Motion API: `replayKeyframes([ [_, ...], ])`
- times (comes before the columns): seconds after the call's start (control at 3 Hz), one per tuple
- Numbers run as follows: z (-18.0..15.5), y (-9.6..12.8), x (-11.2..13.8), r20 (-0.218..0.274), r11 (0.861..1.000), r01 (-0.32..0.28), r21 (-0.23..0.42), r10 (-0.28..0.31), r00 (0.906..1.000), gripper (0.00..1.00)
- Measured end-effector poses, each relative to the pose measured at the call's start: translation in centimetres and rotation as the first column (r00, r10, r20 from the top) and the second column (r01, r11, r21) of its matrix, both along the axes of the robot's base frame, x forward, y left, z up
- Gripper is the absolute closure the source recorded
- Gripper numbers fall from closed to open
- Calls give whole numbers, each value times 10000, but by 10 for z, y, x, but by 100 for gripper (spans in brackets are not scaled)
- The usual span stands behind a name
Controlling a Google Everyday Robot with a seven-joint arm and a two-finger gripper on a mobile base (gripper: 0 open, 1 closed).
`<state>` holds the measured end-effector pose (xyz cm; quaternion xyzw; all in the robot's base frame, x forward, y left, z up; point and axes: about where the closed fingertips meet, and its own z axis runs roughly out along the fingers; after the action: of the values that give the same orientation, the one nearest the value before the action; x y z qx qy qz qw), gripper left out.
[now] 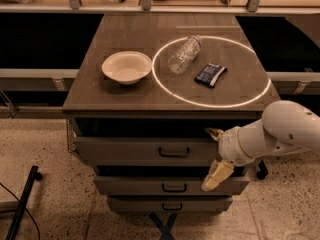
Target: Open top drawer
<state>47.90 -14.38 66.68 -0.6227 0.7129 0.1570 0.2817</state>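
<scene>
One view is given, taken from high in front of the table and angled downward at middling range. The hand is framed low right, before the right end of the top drawer.

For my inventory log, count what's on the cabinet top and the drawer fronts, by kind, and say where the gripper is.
Bowl: 1
Plastic bottle: 1
Dark packet: 1
Drawer fronts: 3 (top drawer, middle drawer, bottom drawer)
Total: 6
Gripper: open, in front of the top drawer's right end.
</scene>
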Motion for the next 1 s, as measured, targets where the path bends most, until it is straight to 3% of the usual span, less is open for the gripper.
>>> replayKeyframes([
  [0.33, -5, -11, -13, -296, 9997, -234, -101, 231, 9993, 0],
  [1.0, -1, -19, -28, -410, 9989, -455, -82, 452, 9981, 0],
])
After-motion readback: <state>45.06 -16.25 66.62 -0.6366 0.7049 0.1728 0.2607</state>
